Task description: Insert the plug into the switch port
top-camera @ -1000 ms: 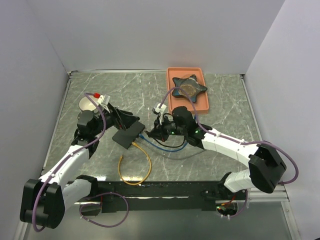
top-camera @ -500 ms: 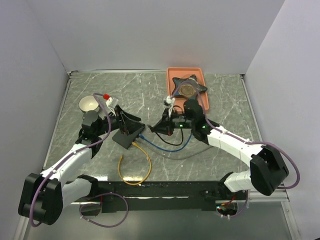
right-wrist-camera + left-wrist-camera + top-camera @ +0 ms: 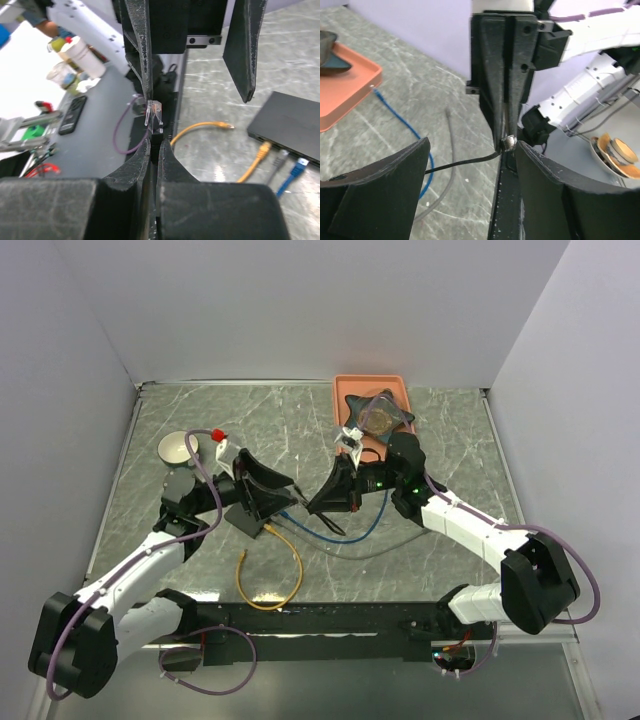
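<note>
The black switch (image 3: pixel 244 518) lies flat on the table, partly under my left gripper; in the right wrist view the switch (image 3: pixel 295 125) shows its port row with yellow, grey and blue plugs in it. My right gripper (image 3: pixel 314 507) is shut on the black cable's clear plug (image 3: pixel 154 116), which sticks out past the right gripper's tips (image 3: pixel 154 143). My left gripper (image 3: pixel 280 496) is open and faces it. In the left wrist view the plug (image 3: pixel 510 142) sits between the left gripper's (image 3: pixel 472 150) spread fingers, close to the right one (image 3: pixel 555 190), and touches neither.
An orange tray (image 3: pixel 365 387) with a dark star-shaped object (image 3: pixel 378 412) stands at the back. A white cup (image 3: pixel 178 447) sits at the left. A yellow cable (image 3: pixel 290 565), a blue cable (image 3: pixel 360 533) and a grey cable (image 3: pixel 395 546) lie in front of the switch.
My left gripper has swung right over the switch, still open, towards the right gripper. My right arm has risen and turned, with the plug still in its gripper.
</note>
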